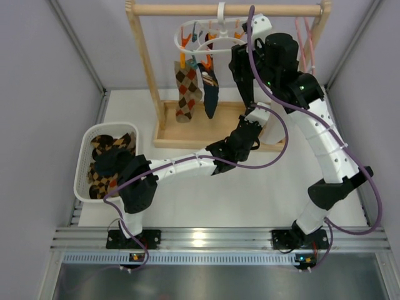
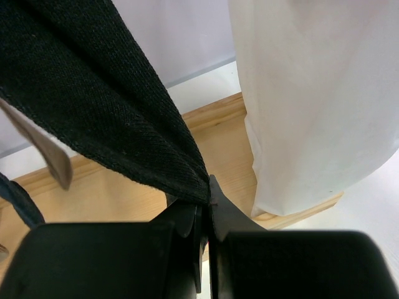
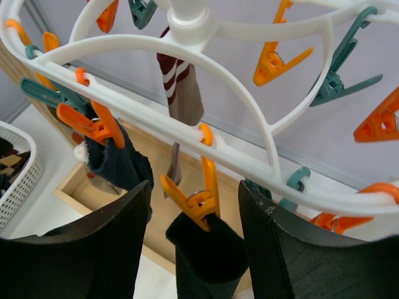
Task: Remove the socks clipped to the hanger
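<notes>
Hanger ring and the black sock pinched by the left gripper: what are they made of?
Hanger ring: smooth, slightly glossy white plastic, apparently moulded in one piece. Black sock: matte knitted fabric with visible fine loops; fibre cannot be told.

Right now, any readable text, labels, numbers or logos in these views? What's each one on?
None: no words, numbers, brands or signs can be read in any view.
The hanger, clips, socks, basket and rack show no markings.
The diamonds on the argyle socks are pattern only, not text.
</notes>
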